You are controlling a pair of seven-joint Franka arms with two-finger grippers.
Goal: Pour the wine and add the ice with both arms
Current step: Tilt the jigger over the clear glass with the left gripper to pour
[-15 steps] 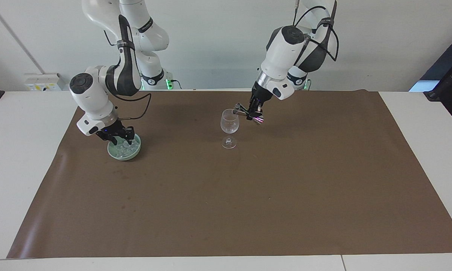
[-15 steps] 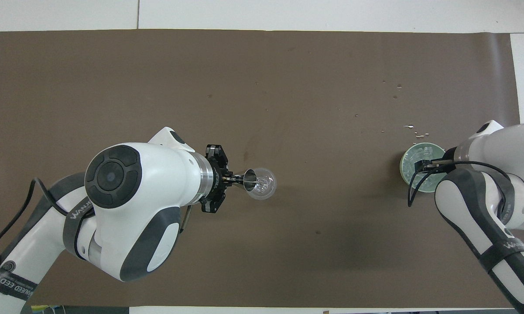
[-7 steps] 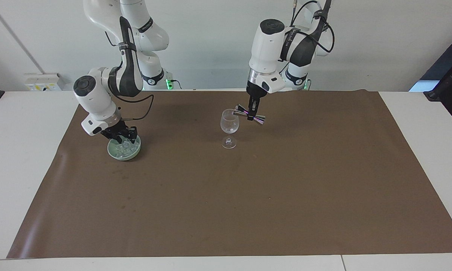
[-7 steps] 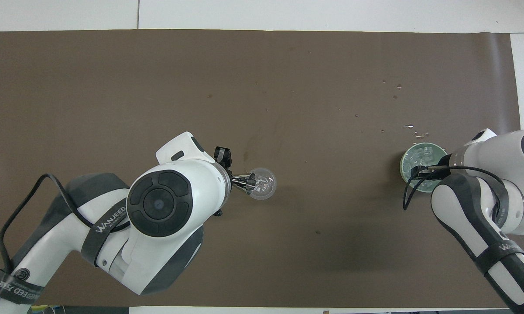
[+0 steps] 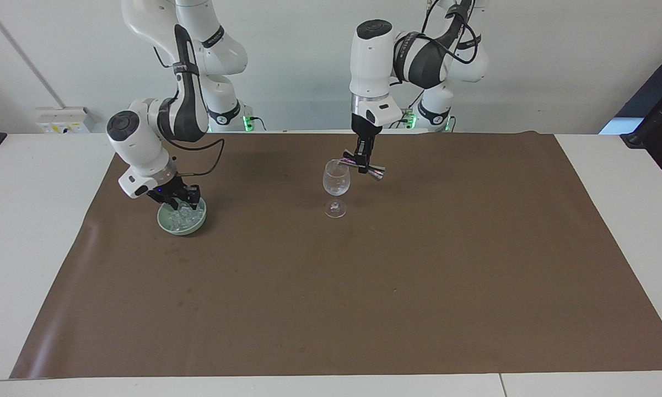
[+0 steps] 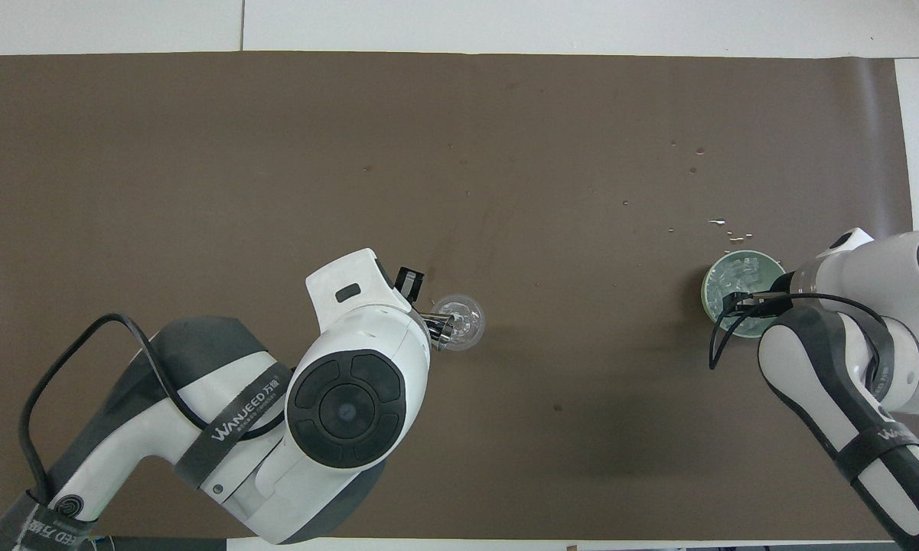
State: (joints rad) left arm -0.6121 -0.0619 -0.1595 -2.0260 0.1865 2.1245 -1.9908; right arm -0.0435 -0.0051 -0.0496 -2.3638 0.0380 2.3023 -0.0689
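A clear wine glass (image 5: pixel 336 182) stands on the brown mat, seen from above in the overhead view (image 6: pixel 463 321). My left gripper (image 5: pixel 362 160) hangs straight down beside the glass's rim, shut on a shiny metal jigger (image 5: pixel 364 167) that is tipped with one end over the rim (image 6: pixel 438 330). A pale green bowl (image 5: pixel 185 228) toward the right arm's end holds the ice (image 5: pixel 183 216), a heap of clear cubes (image 6: pixel 744 270). My right gripper (image 5: pixel 179 202) is down in the bowl among the ice (image 6: pixel 741 303).
The brown mat (image 5: pixel 364 303) covers most of the white table. Small wet drops (image 6: pixel 727 229) lie on the mat just farther from the robots than the bowl. The left arm's wrist hides the mat beside the glass in the overhead view.
The left arm's wrist has swung upright above the jigger, which stays tipped at the glass's rim. The right gripper has shifted slightly within the bowl.
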